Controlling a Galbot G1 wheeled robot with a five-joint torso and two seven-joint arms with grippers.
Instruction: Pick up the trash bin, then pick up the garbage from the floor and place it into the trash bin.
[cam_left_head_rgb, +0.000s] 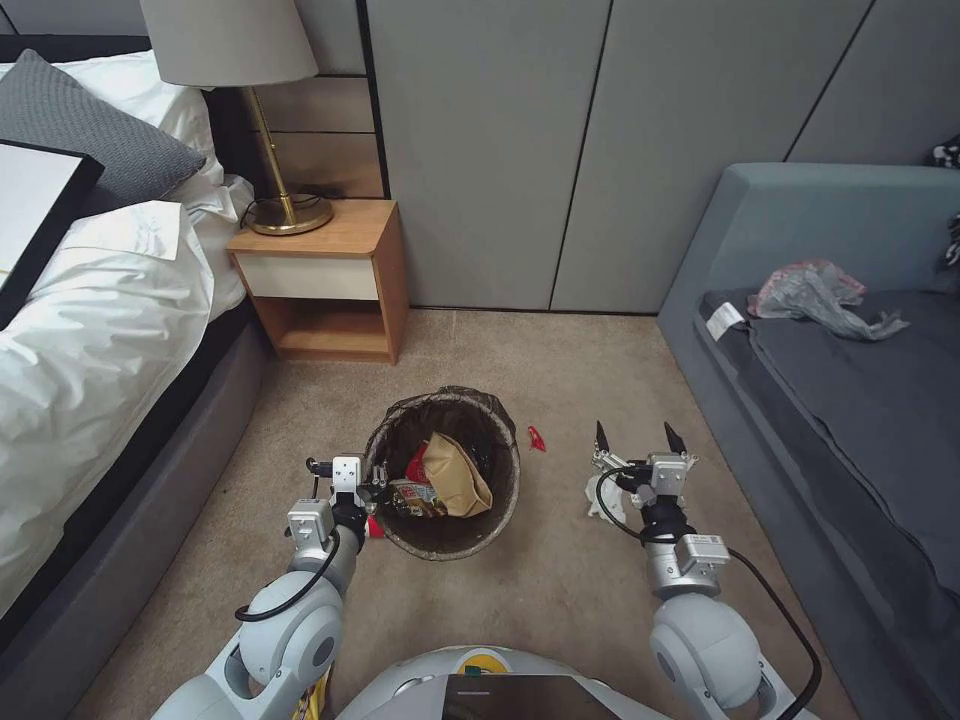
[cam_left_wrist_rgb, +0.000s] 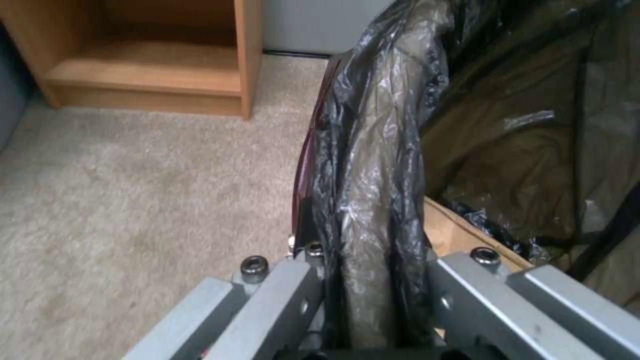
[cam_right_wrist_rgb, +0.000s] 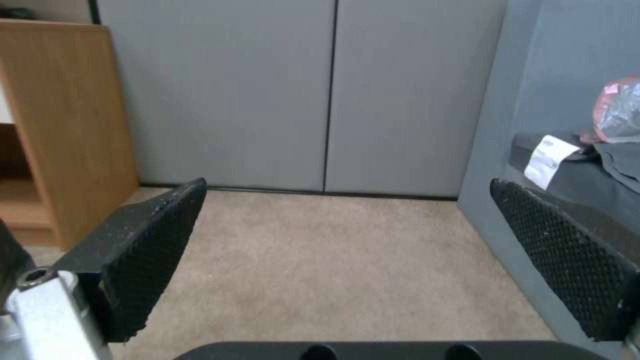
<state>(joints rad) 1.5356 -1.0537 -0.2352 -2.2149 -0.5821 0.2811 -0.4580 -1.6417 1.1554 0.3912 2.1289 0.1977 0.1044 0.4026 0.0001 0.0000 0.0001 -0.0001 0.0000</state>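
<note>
Left end effector on trash bin rim

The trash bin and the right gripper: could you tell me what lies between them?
Bare carpet, save a tiny red scrap beside the trash bin, left of the right gripper, in the head view.

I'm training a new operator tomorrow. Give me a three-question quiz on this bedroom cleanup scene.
1. True or false: the left gripper is clamped on the trash bin rim.
2. Which litter lies on the carpet just beyond the bin? A) red scrap B) green bottle C) blue can
3. Fill in: the right gripper has its jaws ____.

Key: 1 true. 2 A. 3 open, above the carpet beside a white tissue wad.
</note>
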